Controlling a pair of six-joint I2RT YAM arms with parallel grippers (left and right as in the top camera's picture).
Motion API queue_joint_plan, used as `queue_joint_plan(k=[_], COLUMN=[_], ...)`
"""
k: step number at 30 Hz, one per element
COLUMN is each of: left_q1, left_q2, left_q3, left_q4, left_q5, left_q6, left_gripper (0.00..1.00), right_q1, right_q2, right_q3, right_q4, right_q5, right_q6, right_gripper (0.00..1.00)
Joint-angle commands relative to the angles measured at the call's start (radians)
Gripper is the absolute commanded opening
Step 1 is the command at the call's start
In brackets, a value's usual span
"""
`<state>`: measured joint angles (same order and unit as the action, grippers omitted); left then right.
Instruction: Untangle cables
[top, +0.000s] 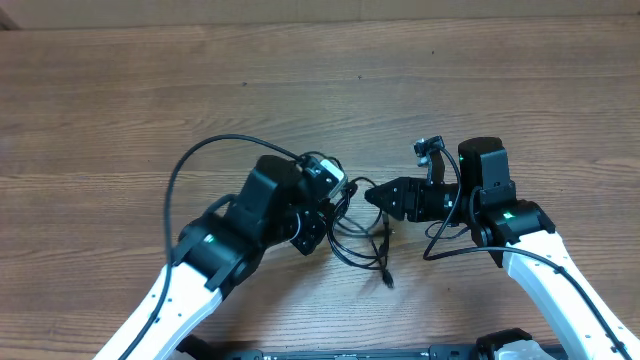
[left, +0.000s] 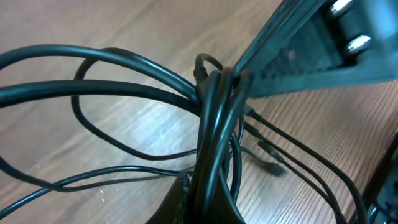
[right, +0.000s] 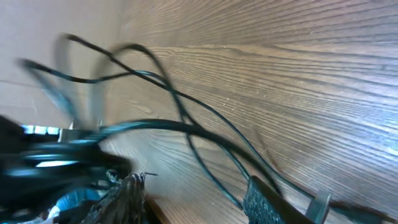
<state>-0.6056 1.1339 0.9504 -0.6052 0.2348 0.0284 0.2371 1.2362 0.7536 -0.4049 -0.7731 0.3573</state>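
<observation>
The cables (top: 352, 240) are thin black cords bunched in loops held above the wooden table between my two grippers. One plug end (top: 388, 282) hangs loose toward the front. My left gripper (top: 322, 222) is shut on a bundle of several strands; in the left wrist view the cables (left: 214, 124) rise from between its fingers (left: 208, 208) and fan out left and right. My right gripper (top: 372, 196) points left at the bunch with its fingers open. In the right wrist view, cable strands (right: 186, 127) run across just ahead of its fingers (right: 196, 199).
A finger of the right gripper (left: 298, 62) crosses the upper right of the left wrist view, touching the bundle. The left arm's own thick black wire (top: 190, 165) arcs out to the left. Bare wooden table (top: 300, 80) extends behind.
</observation>
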Motion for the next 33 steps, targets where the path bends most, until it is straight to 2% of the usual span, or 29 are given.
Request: queue_joint_plan(k=[1,4,8,9,14,22,26,33], left_q1=[0.014,0.014,0.014,0.014,0.017,0.018,0.018,0.017], left_q2=[-0.047,-0.049,-0.049,-0.051,-0.092,-0.237,-0.300,-0.321], left_q3=[0.040,0.040,0.040,0.040,0.042,0.042,0.042,0.042], left_q4=[0.024,0.063,0.076,0.076,0.059,0.044,0.022,-0.024], left_q5=[0.053,0.184,0.288,0.324,0.352,0.147,0.055,-0.021], left_q6=[-0.014,-0.013,-0.013,-0.013,-0.013,-0.014,-0.014,-0.014], left_gripper=[0.04,0.04,0.04,0.04,0.04,0.04,0.04,0.04], right_q1=[-0.002,-0.002,-0.002,-0.002,-0.002,-0.003,-0.003,-0.003], right_q2=[0.000,0.000,0.000,0.000,0.000,0.000,0.000,0.000], right_q3=[0.024,0.024,0.024,0.024,0.024,0.024,0.024,0.024], right_q4=[0.012,0.027,0.041,0.033,-0.011,-0.099,-0.126,-0.071], right_q5=[0.021,0.022,0.073,0.125,0.302,0.457,0.471,0.250], right_q6=[-0.018,-0.017,-0.017,-0.016,-0.016,-0.013,-0.012,-0.014], right_gripper=[0.51,0.51,0.53,0.58,0.59,0.59,0.59,0.58])
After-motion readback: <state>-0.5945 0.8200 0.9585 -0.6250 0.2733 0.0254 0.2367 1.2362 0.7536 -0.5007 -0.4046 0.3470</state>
